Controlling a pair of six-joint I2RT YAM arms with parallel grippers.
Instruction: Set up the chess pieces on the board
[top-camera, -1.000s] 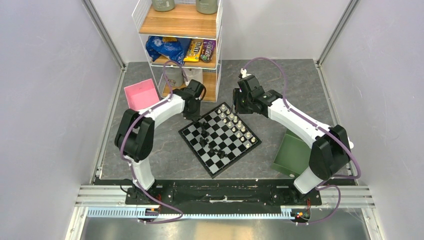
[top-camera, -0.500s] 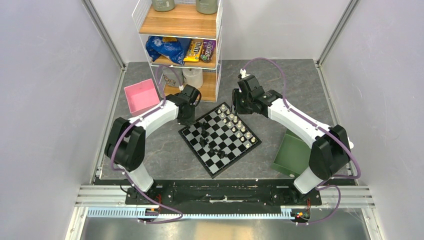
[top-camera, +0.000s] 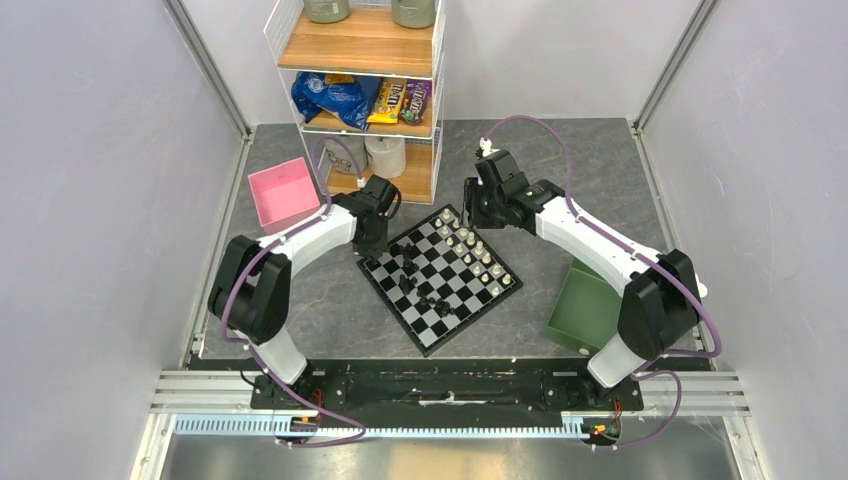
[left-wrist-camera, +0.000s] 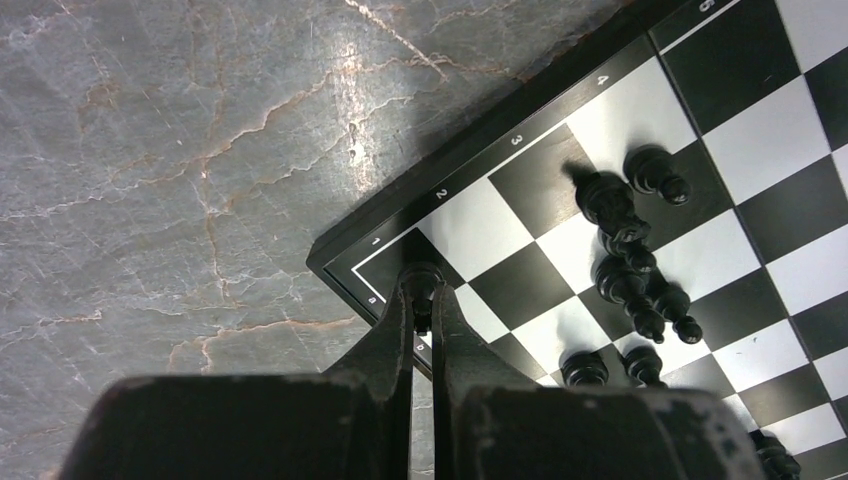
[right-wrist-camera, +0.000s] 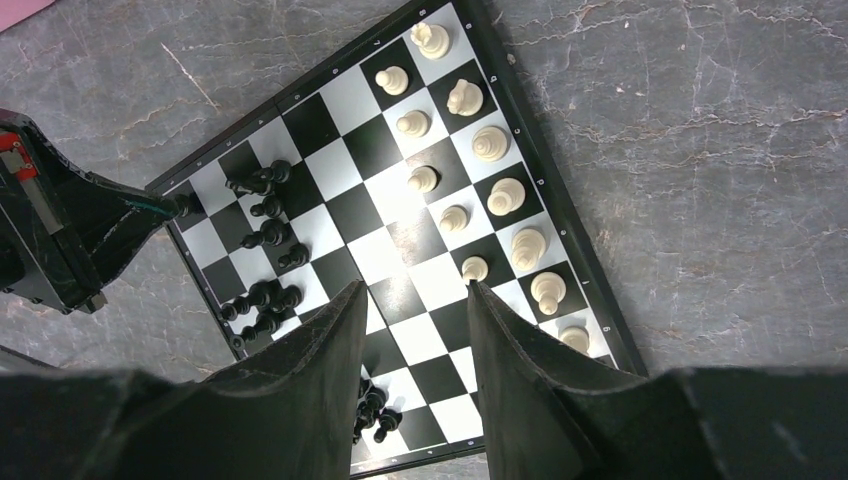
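The board (top-camera: 447, 325) lies diagonally on the grey table between the arms. Cream chess pieces (top-camera: 470, 245) stand in two rows along its far-right side (right-wrist-camera: 500, 190). Black pieces (top-camera: 410, 268) sit in loose clusters on the left half, and some (left-wrist-camera: 622, 255) stand close together. My left gripper (left-wrist-camera: 421, 292) is shut on a small black piece (left-wrist-camera: 422, 280), held over the board's left corner square (top-camera: 372, 250). My right gripper (right-wrist-camera: 415, 288) hangs open and empty above the board's far corner (top-camera: 478, 212).
A pink box (top-camera: 281, 190) stands left of the board and a green tray (top-camera: 585, 305) right of it. A wire shelf (top-camera: 375, 110) with snack bags stands just behind the board. Grey walls close in both sides.
My left arm has shifted a little way across to the board's left corner, carrying the black piece. The right arm has stayed still.
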